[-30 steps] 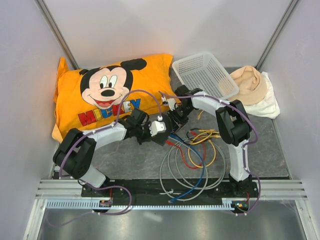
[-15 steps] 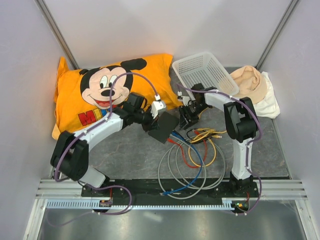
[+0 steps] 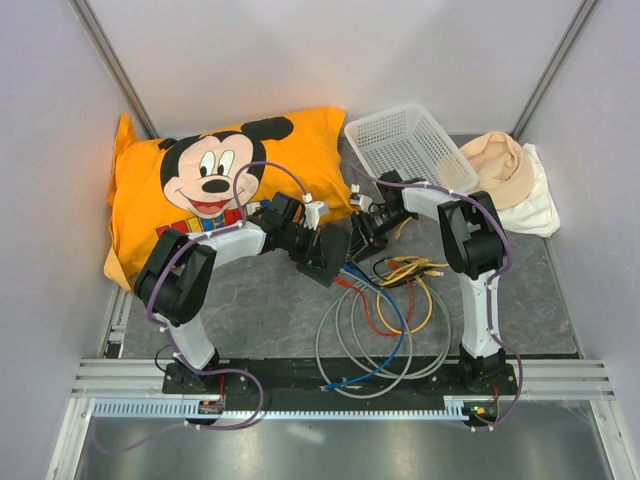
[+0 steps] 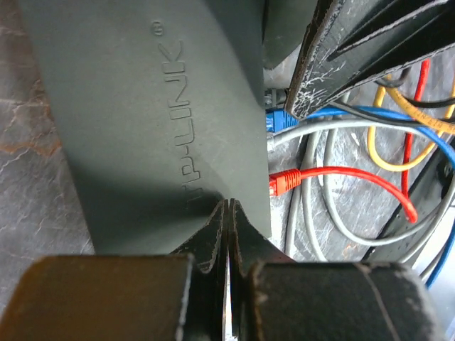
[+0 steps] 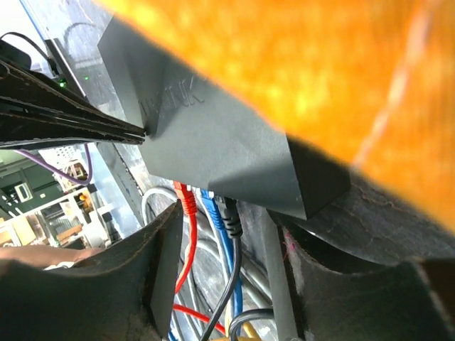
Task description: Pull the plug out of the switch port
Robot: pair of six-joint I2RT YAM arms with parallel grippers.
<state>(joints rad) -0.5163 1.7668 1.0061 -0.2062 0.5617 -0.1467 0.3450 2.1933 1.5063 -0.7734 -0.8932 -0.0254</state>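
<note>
The switch (image 3: 334, 262) is a flat black box beside the orange pillow; it also shows in the left wrist view (image 4: 142, 106) and the right wrist view (image 5: 213, 135). Red (image 5: 186, 202), blue (image 5: 213, 206) and black (image 5: 232, 219) plugs sit in its socket edge. The red plug (image 4: 283, 182) and the blue plug (image 4: 277, 121) also show in the left wrist view. My left gripper (image 3: 320, 245) (image 4: 227, 207) is shut, its tips resting on the switch's top. My right gripper (image 3: 362, 236) (image 5: 224, 263) is open, its jaws either side of the plugged cables.
Coiled grey, blue, red and yellow cables (image 3: 385, 310) lie in front of the switch. The Mickey pillow (image 3: 200, 190) is at the left rear, a white mesh basket (image 3: 410, 150) behind the right gripper, and a beige cloth (image 3: 500, 170) at the right rear.
The left gripper has moved sideways and turned, staying shut at the switch. The right gripper has shifted slightly left, closer to the socket edge.
</note>
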